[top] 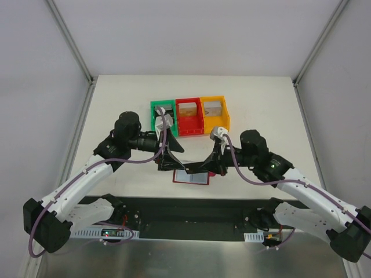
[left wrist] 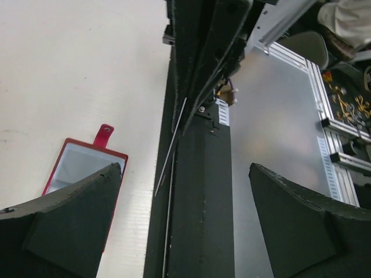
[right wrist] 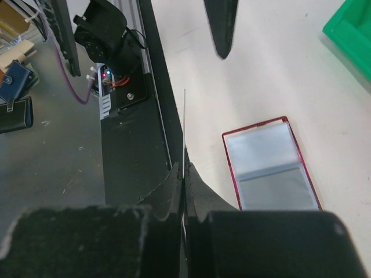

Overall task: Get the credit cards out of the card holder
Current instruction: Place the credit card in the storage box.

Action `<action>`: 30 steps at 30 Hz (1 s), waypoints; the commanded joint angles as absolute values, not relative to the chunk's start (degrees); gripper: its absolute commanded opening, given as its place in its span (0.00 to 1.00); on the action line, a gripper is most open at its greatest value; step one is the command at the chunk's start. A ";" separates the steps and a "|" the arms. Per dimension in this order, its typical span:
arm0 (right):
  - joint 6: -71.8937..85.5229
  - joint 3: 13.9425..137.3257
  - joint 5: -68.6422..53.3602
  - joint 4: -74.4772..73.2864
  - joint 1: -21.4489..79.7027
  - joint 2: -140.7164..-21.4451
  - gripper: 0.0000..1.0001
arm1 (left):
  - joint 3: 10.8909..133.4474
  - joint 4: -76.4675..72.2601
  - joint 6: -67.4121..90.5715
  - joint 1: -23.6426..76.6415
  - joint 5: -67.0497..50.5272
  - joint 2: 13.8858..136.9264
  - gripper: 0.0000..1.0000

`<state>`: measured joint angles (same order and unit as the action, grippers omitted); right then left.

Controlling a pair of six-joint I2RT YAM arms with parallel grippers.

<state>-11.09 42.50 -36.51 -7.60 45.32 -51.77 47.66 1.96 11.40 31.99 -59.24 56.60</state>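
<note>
The card holder (top: 191, 176) lies open and flat near the table's front edge, with a dark red rim, a snap tab and pale blue-grey faces (right wrist: 269, 165) (left wrist: 81, 165). My right gripper (right wrist: 184, 174) is shut on one of the credit cards (right wrist: 184, 127), seen edge-on as a thin white line, held above the table's edge left of the holder. In the left wrist view the same card (left wrist: 171, 147) hangs from the right fingers. My left gripper (left wrist: 185, 168) stands wide open with nothing between its fingers, just above and beside the holder, facing the right gripper (top: 203, 165).
Green (top: 163, 117), red (top: 189, 116) and orange (top: 214, 114) bins stand in a row behind the arms. A black rail (top: 191, 211) runs along the table's front edge, with metal plate and electronics below it. The green bin's corner (right wrist: 351, 29) shows at upper right.
</note>
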 commanded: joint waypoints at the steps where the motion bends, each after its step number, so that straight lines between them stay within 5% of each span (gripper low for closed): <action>1: -8.10 42.63 -40.25 -0.27 45.70 -50.45 0.00 | 51.15 -1.14 6.60 32.70 -68.20 58.44 0.83; 22: -2.20 43.68 -43.07 7.12 47.46 -54.76 0.01 | 51.77 -0.53 4.39 33.22 -71.02 62.31 0.40; 30: -2.20 43.77 -42.72 7.12 47.64 -54.76 0.01 | 51.15 -0.18 4.48 33.31 -71.10 62.49 0.38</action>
